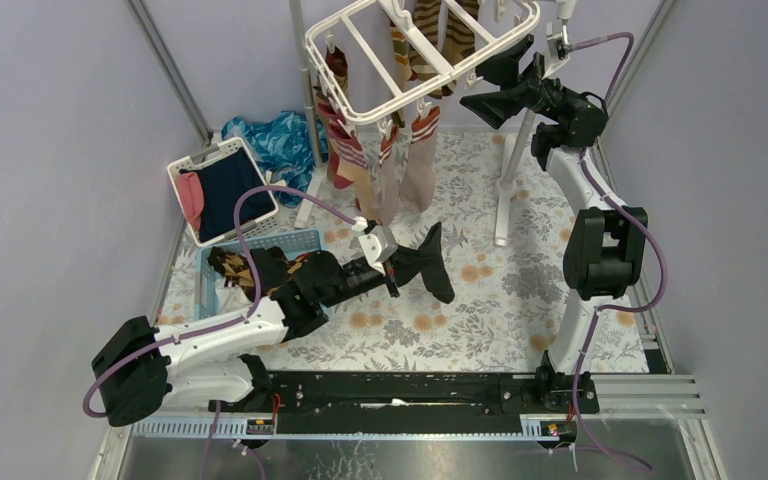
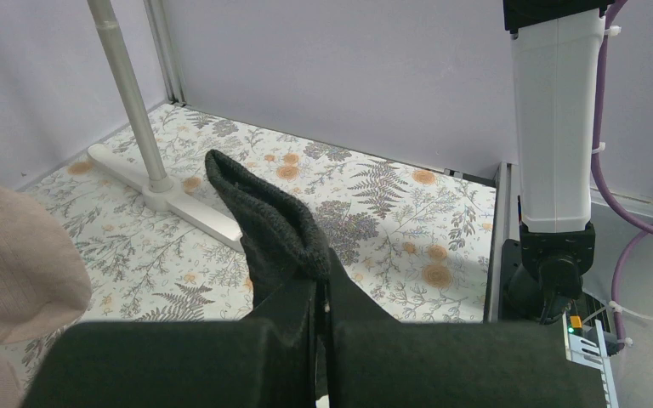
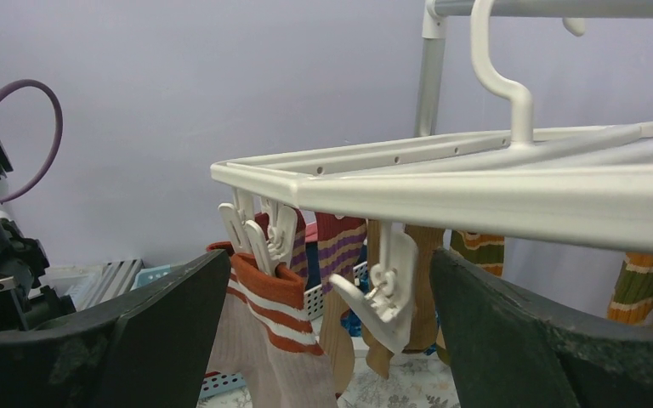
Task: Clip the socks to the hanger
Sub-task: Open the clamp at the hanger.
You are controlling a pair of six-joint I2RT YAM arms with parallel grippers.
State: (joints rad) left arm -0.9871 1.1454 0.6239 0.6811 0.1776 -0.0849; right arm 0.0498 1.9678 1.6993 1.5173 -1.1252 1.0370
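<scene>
While in left jaws, black sock (image 1: 430,262)

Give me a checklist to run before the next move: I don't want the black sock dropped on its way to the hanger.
1. Left pincer shut on the black sock: ok.
2. A length of sock stands clear beyond that pincer, free to be clipped: ok.
3. Right pincer open: ok.
4. Empty clip hangs between the right pincer's fingers in its wrist view: ok.
5. Right pincer touching that clip: cannot tell.
6. Sock brought up to the hanger: not ok; in the top view it hangs apart from the frame, nearer the arm bases.
</scene>
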